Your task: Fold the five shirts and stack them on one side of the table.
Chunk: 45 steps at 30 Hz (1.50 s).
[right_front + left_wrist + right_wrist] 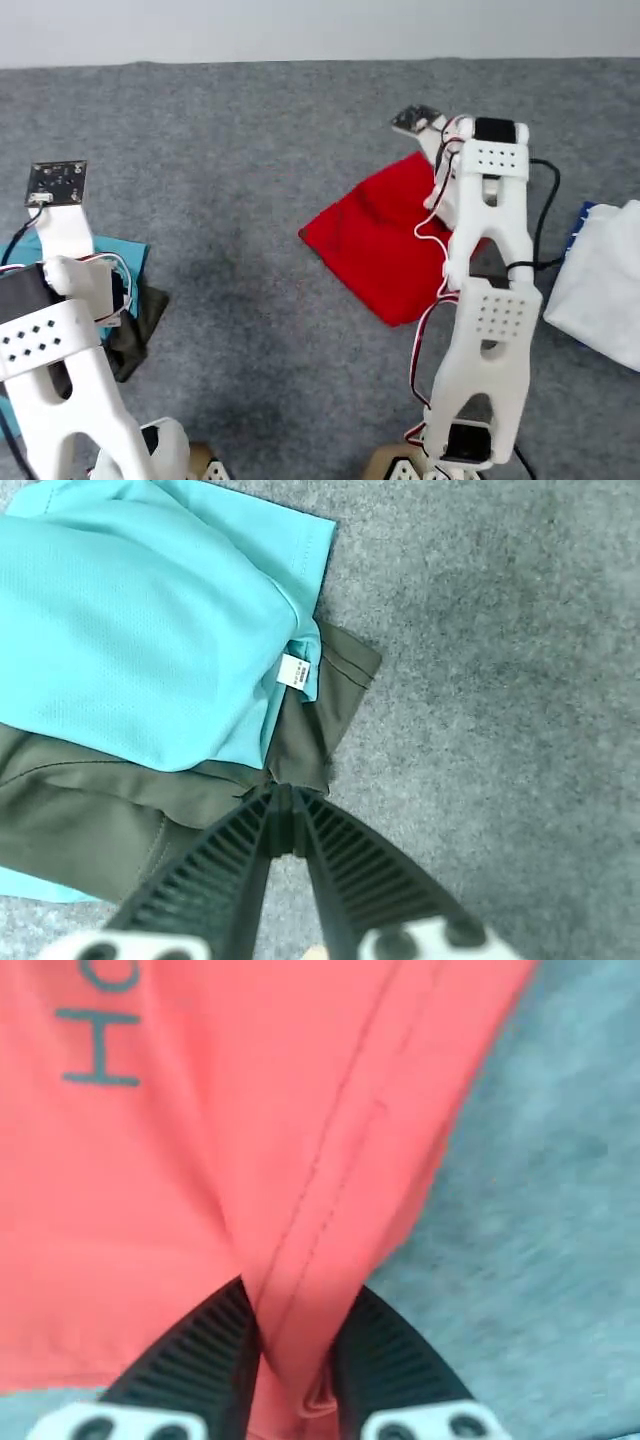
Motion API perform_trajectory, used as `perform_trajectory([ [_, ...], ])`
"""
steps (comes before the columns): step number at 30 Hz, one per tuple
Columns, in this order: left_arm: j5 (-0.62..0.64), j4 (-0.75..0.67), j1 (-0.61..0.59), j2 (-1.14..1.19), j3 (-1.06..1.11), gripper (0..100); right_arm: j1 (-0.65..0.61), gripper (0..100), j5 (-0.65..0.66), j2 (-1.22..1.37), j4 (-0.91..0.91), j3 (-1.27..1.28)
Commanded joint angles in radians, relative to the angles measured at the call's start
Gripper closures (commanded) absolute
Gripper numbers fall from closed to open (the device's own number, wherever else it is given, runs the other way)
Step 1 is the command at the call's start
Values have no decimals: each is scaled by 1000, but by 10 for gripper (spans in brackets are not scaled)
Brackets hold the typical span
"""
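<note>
A red shirt [375, 240] lies partly folded mid-table, under my right arm [490, 270]. My right gripper [295, 1335] is shut on a raised fold of this red shirt [200, 1160], with a seam running between its fingers. At the left edge a teal shirt [128, 256] lies folded on top of a dark olive shirt [142, 322]. My left gripper [287, 805] is shut, its tips at the edge of the dark olive shirt [90, 820], just past the teal shirt [130, 630] and its white label. No cloth shows between its fingers.
A white shirt [605, 280] lies crumpled at the right edge with a bit of blue cloth [583, 215] under it. Grey carpet-like table cover [240, 180] is bare between the two arms and toward the back.
</note>
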Motion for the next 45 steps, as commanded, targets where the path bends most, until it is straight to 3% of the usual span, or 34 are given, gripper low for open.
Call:
perform_trajectory([
  [1, 0, 6, 0, -25, -36, 994, -13, 942, 6, 38, 35, -229],
  [3, 0, 6, 0, -25, -36, 994, -16, 872, -12, 71, 88, -307],
  [6, 0, 6, 3, -25, -36, 994, -18, 781, -163, 101, 148, -422],
  [10, 0, 6, 3, -25, -31, 994, -18, 738, -341, 117, 168, -516],
  [16, 0, 6, 3, -25, -31, 994, -33, 743, -586, 74, 176, -539],
  [19, 0, 9, 3, -25, -31, 994, -33, 801, -697, 18, 174, -540],
  [25, -2, 29, 2, -25, -35, 994, -39, 917, -761, -68, 180, -529],
  [29, -2, 52, -2, -25, -36, 994, -56, 865, -824, -216, 180, -356],
  [33, -2, 51, -2, -25, -38, 994, -90, 799, -968, -446, 176, 11],
  [37, -2, 49, -2, -25, -36, 994, -127, 798, -1129, -584, 173, 316],
  [42, -2, 49, -2, -21, -36, 994, -173, 797, -1467, -553, 171, 413],
  [45, -2, 49, -2, -21, -36, 994, -188, 786, -1511, -498, 145, 408],
])
